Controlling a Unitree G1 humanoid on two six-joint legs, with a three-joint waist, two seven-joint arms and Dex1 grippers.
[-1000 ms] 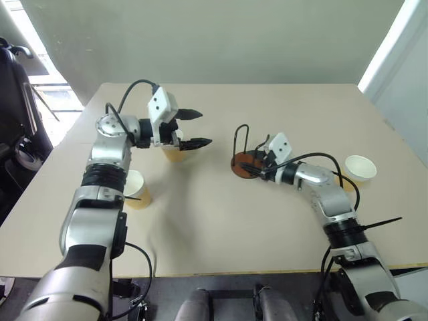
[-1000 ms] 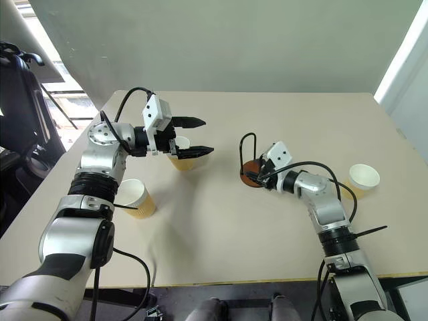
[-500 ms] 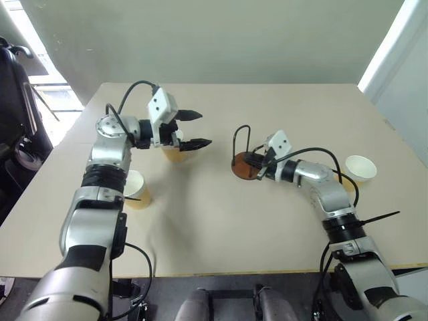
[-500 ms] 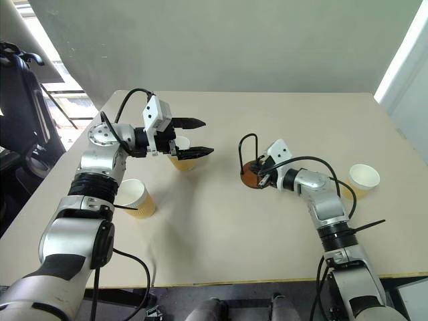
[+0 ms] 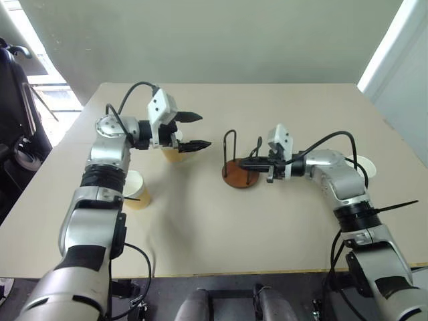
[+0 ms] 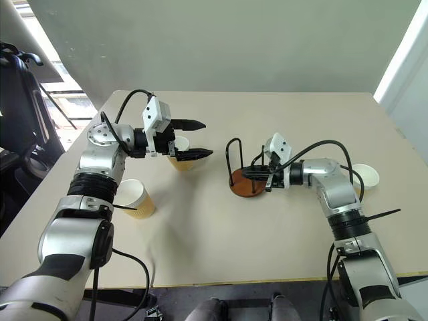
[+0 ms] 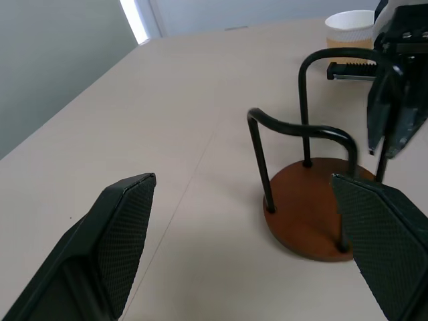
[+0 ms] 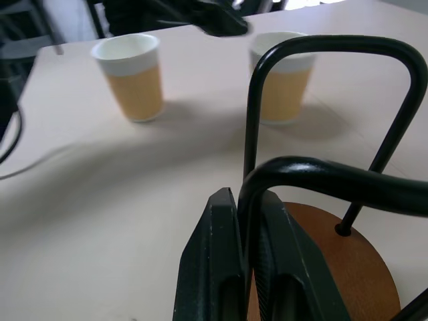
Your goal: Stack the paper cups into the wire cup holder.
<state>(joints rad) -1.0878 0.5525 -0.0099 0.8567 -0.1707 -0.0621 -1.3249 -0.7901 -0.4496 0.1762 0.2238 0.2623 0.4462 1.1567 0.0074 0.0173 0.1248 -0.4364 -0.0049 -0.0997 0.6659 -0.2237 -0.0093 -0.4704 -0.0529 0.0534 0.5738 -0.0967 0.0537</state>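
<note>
Here the table point(image 5: 200, 234) bore the holder point(image 5: 240, 175) at mid-table, right gripper point(image 5: 256, 166) clenched on one wire loop, seemingly repositioning it. Left gripper point(image 5: 192, 130) hung released over a cup point(image 5: 174, 152); next, grasp it.

Probably a lab or office room: bare beige table point(image 5: 267, 227), plain pale wall point(image 5: 221, 40), window daylight.

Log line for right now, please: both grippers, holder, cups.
left gripper: open, above cup | right gripper: shut on wire cup holder loop | cups: none in holder
</note>
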